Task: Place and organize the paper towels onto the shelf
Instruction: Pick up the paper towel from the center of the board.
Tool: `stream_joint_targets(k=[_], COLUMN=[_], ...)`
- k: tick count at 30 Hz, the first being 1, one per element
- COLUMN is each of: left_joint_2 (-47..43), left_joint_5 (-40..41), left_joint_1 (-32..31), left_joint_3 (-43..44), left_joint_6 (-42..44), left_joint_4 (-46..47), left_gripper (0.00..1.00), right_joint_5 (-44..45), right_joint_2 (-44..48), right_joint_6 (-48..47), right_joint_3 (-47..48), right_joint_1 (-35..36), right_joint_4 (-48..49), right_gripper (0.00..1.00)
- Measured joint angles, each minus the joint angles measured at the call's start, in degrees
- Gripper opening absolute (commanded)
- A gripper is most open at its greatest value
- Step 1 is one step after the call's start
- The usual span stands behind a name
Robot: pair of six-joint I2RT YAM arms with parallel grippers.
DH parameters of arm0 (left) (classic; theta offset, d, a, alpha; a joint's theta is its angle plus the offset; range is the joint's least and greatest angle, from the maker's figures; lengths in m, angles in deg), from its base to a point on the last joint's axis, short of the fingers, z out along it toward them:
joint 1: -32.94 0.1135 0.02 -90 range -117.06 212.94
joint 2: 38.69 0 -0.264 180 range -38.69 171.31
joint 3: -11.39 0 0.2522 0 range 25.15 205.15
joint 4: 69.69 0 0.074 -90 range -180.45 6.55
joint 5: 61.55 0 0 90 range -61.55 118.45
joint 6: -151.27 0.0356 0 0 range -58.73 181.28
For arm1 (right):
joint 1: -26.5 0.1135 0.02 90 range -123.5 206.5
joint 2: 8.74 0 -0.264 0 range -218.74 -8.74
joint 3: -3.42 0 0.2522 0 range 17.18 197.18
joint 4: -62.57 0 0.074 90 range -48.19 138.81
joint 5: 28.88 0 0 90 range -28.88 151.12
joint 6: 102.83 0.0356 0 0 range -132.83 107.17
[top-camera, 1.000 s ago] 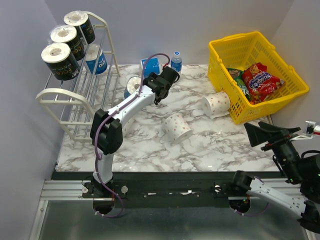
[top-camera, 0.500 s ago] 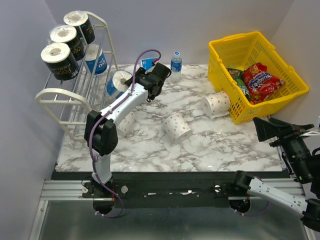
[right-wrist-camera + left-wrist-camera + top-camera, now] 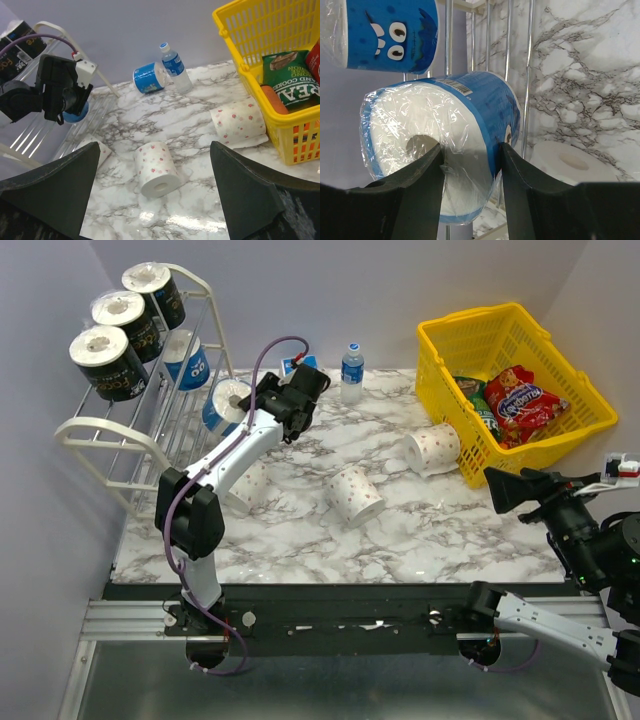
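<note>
Grey walls (image 3: 400, 290), marble table (image 3: 420, 530); left fingers (image 3: 415, 200) clamp a blue roll (image 3: 470, 115) (right fingers (image 3: 50, 185) gape, empty).

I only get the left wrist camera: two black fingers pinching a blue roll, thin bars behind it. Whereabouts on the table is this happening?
Observer: At the far left. The left gripper holds the blue roll up beside the white shelf, above the tabletop.
Operator: Is there anything on the very top of that shelf?
Observer: Yes, three black rolls sit in a row on the top tier.
Operator: And the other arm, is it helping?
Observer: No. The right gripper hangs open and empty at the table's right edge, near the yellow basket.
</note>
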Motion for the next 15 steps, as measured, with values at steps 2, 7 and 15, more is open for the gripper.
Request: stream_joint_targets(k=[2,7,15], left_joint_2=[0.0,-0.3,-1.8], left_joint_5=[0.0,0.0,1.3], left_joint_1=[-0.2,-0.3,-0.5], left_joint_3=[0.0,0.0,0.7], left_joint_6=[0.2,0.3,0.3], left_joint_4=[0.0,0.0,-0.6], left_gripper=[0.4,0.4,0.4], right_joint_5=[-0.1,-0.6,-0.8], right_joint_2=[0.0,0.0,0.0], right_joint_6=[0.5,1.5,1.7], right_joint_3=[0.0,0.0,0.8], right_joint_1=[0.0,0.0,0.0], right_joint_4=[0.0,0.0,-1.7], right_gripper=[1.0,1.0,1.0])
